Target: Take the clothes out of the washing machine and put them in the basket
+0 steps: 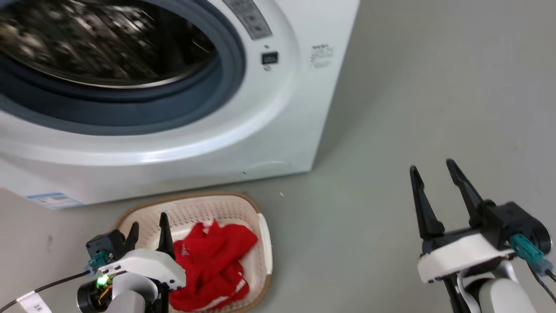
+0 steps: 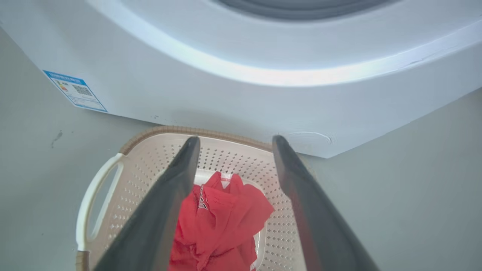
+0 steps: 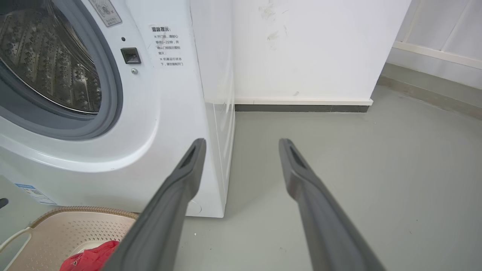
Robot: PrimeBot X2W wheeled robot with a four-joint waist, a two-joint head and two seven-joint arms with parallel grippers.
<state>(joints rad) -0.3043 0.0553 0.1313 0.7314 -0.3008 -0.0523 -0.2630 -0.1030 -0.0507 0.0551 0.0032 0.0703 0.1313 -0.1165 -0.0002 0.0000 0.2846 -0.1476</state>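
Clothes, bright red with a few white marks, lay heaped in the basket, which sat on the floor just in front of the washing machine. The left gripper hung over the basket's left side with its fingers spread and nothing between them. The right gripper stood well off to the side above bare floor, likewise released and empty.

From where I stood, the worry was the left one. If it dipped or swung while backing away, a fingertip could catch a fold of that loose fabric and drag a piece over the rim. It might also nudge the light basket against the washer's front. The right arm, if it reached for the porthole, would have to clear the machine's corner.

The head view showed the drum only as a dark blur. The right wrist view showed its perforated steel plainly, with no red in the part visible, though its lower reaches were hidden. The left wrist view gave the pile at a slant, framed by the spread fingers.
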